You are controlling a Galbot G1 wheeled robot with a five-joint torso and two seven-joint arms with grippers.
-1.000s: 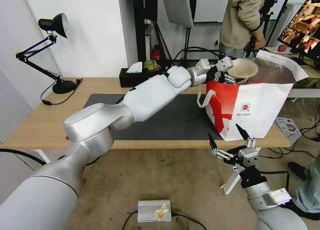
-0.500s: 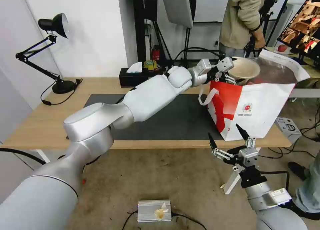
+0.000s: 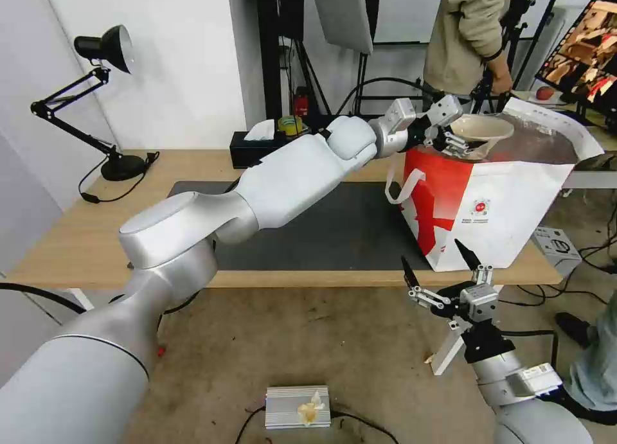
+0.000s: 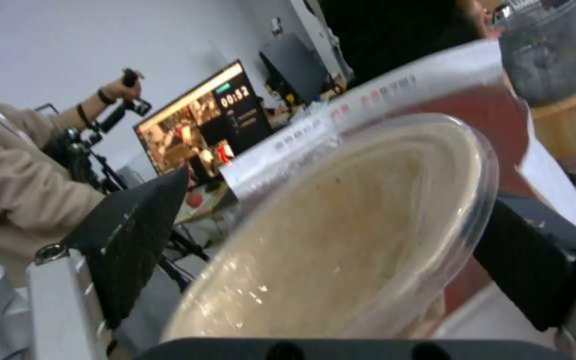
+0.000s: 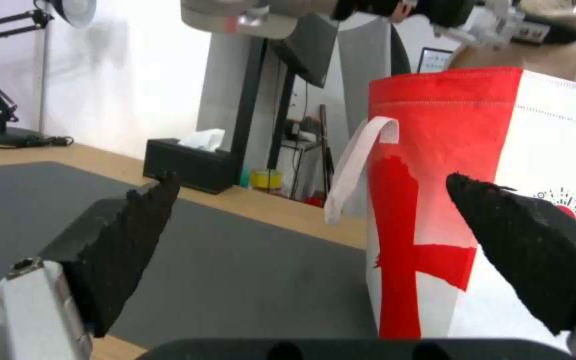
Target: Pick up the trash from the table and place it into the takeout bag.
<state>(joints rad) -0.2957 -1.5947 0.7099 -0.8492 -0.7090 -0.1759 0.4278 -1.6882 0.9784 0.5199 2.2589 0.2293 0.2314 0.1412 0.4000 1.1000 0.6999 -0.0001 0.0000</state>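
My left gripper [image 3: 455,134] is open around the shallow beige bowl [image 3: 481,130], a piece of the trash, tilted just above the open top of the takeout bag [image 3: 508,206]. In the left wrist view the bowl [image 4: 341,240] sits between the black fingers [image 4: 135,235], with the bag's foil-lined rim [image 4: 395,95] behind it. The white-and-red bag stands on the right end of the table [image 3: 193,161]. My right gripper [image 3: 443,270] hangs open and empty in front of the table's front edge, facing the bag [image 5: 555,150].
A dark grey mat [image 3: 347,225] covers the table's middle. A black tissue box [image 3: 257,150] sits at the back edge and a black desk lamp [image 3: 106,103] at the far left. A person stands behind the bag. A small silver box [image 3: 297,407] lies on the floor.
My left gripper has nudged the beige bowl slightly to the right, further over the bag's opening. The bag has shifted slightly right. The right arm has not moved.
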